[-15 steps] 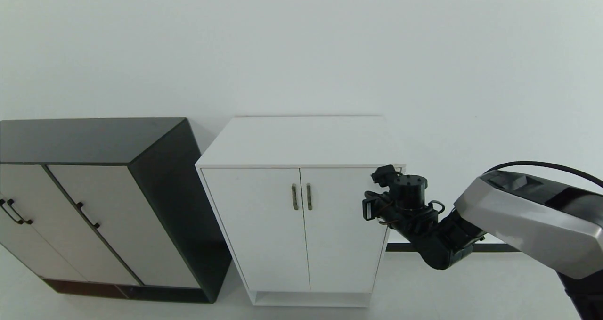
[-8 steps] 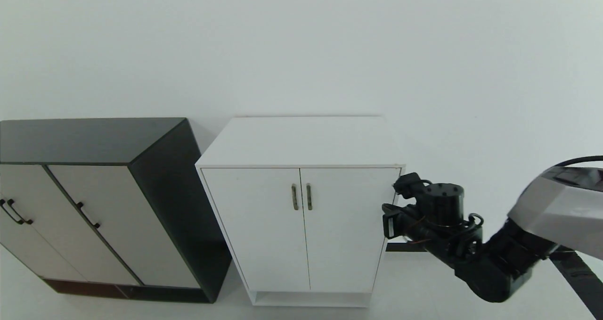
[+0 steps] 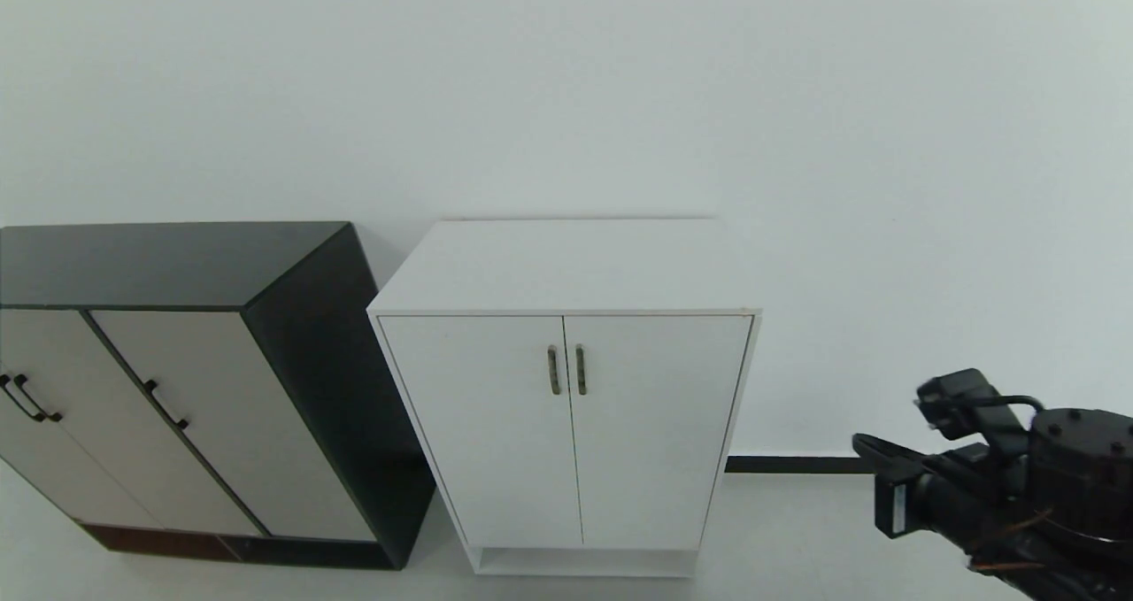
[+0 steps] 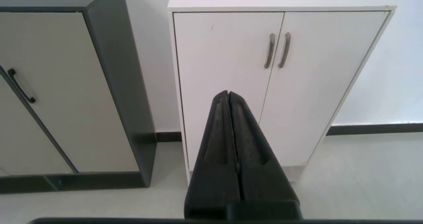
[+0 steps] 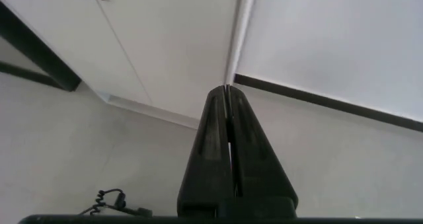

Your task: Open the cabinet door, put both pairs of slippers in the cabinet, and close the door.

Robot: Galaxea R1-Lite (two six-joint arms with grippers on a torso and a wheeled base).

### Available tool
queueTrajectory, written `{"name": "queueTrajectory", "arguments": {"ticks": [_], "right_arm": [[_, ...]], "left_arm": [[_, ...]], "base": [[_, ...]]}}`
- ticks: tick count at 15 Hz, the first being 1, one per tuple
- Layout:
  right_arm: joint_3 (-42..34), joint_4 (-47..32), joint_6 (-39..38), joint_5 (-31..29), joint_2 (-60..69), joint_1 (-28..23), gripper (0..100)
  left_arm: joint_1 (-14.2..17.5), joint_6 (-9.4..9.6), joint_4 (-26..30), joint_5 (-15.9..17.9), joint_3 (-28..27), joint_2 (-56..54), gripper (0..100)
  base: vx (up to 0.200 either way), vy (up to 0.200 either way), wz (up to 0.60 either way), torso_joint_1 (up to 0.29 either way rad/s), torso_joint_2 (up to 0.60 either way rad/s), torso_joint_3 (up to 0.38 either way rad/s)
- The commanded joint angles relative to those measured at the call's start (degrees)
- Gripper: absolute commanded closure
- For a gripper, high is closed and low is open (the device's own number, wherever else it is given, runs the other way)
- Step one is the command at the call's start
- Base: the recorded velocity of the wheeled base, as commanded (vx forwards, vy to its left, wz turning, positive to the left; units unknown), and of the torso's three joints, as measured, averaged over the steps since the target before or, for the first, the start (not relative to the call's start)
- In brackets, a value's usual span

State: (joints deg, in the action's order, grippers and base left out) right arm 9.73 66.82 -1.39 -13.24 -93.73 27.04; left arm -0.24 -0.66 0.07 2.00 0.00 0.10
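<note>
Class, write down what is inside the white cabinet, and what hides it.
The inside is covered. The white cabinet has both doors shut, with their handles side by side at the middle. What it holds cannot be told.

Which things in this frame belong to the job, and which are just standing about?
Job: white cabinet, shut; its handles; left gripper, shut; right gripper, shut.
Standing about: dark cabinet; black strip along the wall.
</note>
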Motion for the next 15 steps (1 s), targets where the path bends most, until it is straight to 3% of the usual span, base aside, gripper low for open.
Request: {"name": "queueTrajectory", "arguments": {"ticks": [1, 3, 5, 6, 8, 9, 10, 12, 15], "right_arm": [[-8.2, -0.3, 0.4, -0.8, 12.2, -2.4, 100], [-9.7, -1.3, 0.7, -1.3, 15.0, -3.9, 100], [-9.7, -17.0, 0.2, -3.6, 28.0, -7.9, 100], [-9.7, -20.6, 0.2, -3.8, 31.2, -7.9, 100], [-9.7, -36.8, 0.3, -3.7, 48.3, -8.0, 100], [-9.7, -37.3, 0.3, -3.6, 48.7, -8.0, 100], [-9.0, -48.3, 0.2, -1.3, 60.4, -7.9, 100], [-7.7, -59.1, 0.1, 1.0, 71.1, -8.0, 100], [-7.2, -61.8, 0.1, 1.3, 73.7, -9.1, 100]], "left_arm": [[0.0, -0.04, 0.0, 0.0, 0.0, 0.0, 100], [0.0, -0.04, 0.0, 0.0, 0.0, 0.0, 100], [0.0, 0.04, 0.0, 0.0, 0.0, 0.0, 100], [0.0, 0.04, 0.0, 0.0, 0.0, 0.0, 100], [0.0, 0.04, 0.0, 0.0, 0.0, 0.0, 100], [0.0, 0.04, 0.0, 0.0, 0.0, 0.0, 100], [0.0, 0.04, 0.0, 0.0, 0.0, 0.0, 100], [0.0, 0.04, 0.0, 0.0, 0.0, 0.0, 100], [0.0, 0.04, 0.0, 0.0, 0.0, 0.0, 100]], "base": [[0.000, 0.000, 0.00, 0.000, 0.00, 0.000], [0.000, 0.000, 0.00, 0.000, 0.00, 0.000], [0.000, 0.000, 0.00, 0.000, 0.00, 0.000], [0.000, 0.000, 0.00, 0.000, 0.00, 0.000], [0.000, 0.000, 0.00, 0.000, 0.00, 0.000], [0.000, 0.000, 0.00, 0.000, 0.00, 0.000], [0.000, 0.000, 0.00, 0.000, 0.00, 0.000], [0.000, 0.000, 0.00, 0.000, 0.00, 0.000], [0.000, 0.000, 0.00, 0.000, 0.00, 0.000]]}}
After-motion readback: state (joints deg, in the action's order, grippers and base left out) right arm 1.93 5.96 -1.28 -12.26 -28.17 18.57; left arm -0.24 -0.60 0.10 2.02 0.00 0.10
